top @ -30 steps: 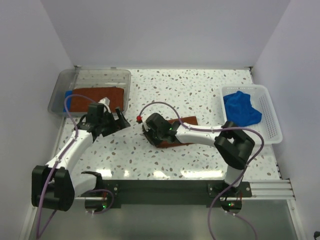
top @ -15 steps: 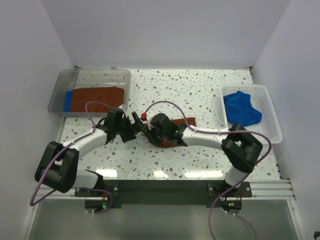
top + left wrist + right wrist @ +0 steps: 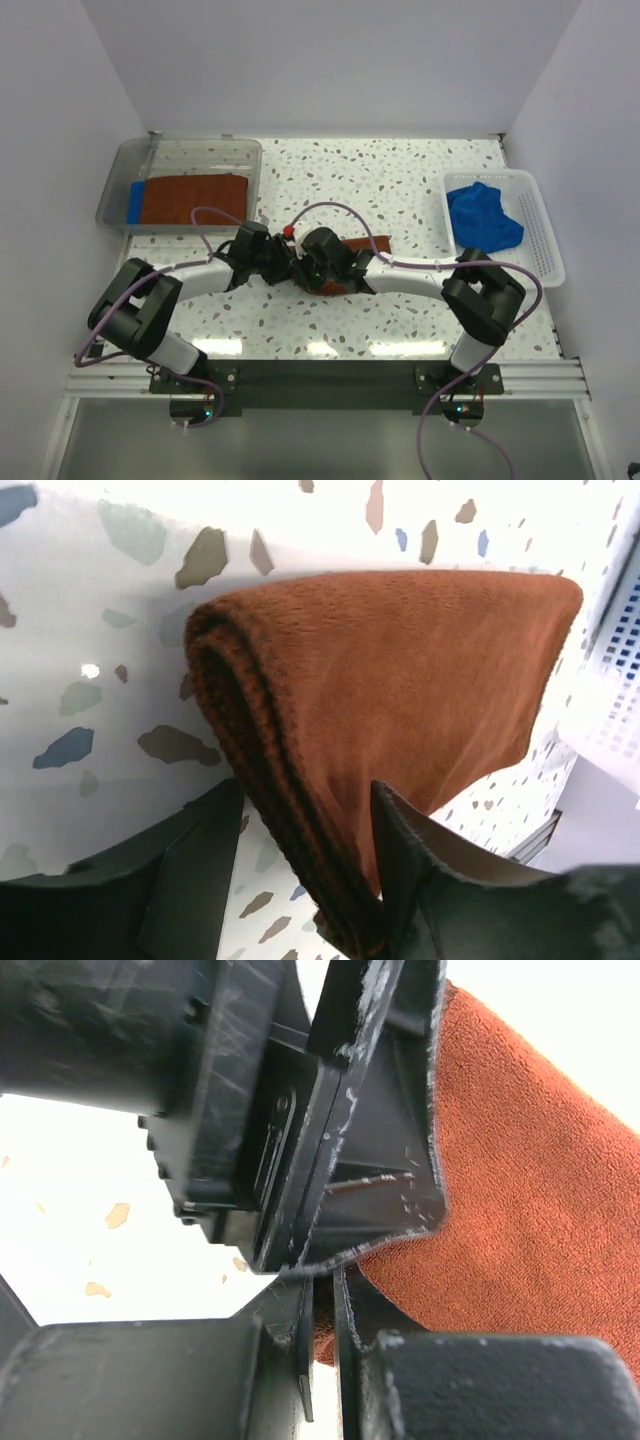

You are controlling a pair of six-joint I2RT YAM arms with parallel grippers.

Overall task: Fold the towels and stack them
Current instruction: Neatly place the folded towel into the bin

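- At the middle of the surface [image 3: 400, 180], the left end effector [image 3: 305, 810] is seen straddling the thick folded edge of the rust-brown towel [image 3: 400, 670]; whether the edge is gripped cannot be told.
- The right end effector [image 3: 322, 1345] is pressed together on that same end.
- The towel's long axis is laid rightward, away from both.
- Beyond, a blue towel [image 3: 483, 215] is held in the white basket [image 3: 545, 240], and folded towels [image 3: 190, 198] in the clear tray [image 3: 190, 150].

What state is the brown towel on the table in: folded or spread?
Folded. In the left wrist view the towel shows stacked layers doubled over along its rounded left edge.
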